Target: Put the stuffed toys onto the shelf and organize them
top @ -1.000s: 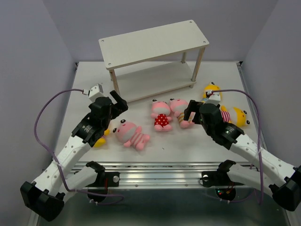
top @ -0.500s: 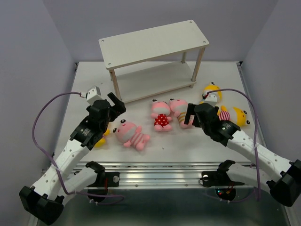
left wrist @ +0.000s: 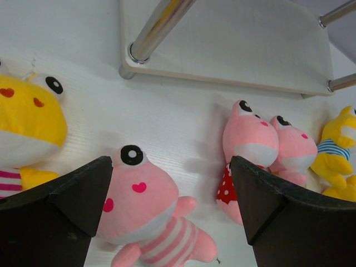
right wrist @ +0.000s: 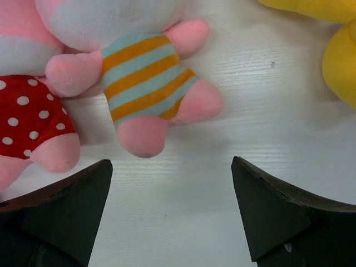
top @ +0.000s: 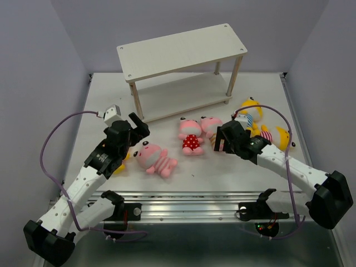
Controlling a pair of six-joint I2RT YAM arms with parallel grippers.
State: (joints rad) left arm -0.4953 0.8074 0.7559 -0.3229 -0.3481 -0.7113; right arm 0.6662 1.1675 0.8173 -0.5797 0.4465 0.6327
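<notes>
Shelf [top: 183, 53]: two tiers, upright at the far side of the table [top: 105, 100]. All six toys lie on the table in front of it.

Left gripper [top: 140, 123]: jaws spread wide, nothing held. It hangs over the pink striped toy [top: 154, 158], which lies face up. In the wrist view the toy's head sits between the two fingers, with no contact evident. Just to the left lies a yellow toy [top: 119, 164], mostly covered by the left arm in the overhead view. Its outfit appears to be pink-striped, though too little shows to be sure.

Right gripper [top: 220, 139]: jaws spread wide, nothing held. It is low over the table, just short of the feet of the pink toy in orange and blue stripes [right wrist: 144, 78]. The fingers are clear of that toy. The pink polka-dot toy [top: 190, 136] lies against its side.

Two further yellow toys [top: 250, 105] [top: 283, 136] lie at the right, beyond the right arm.
</notes>
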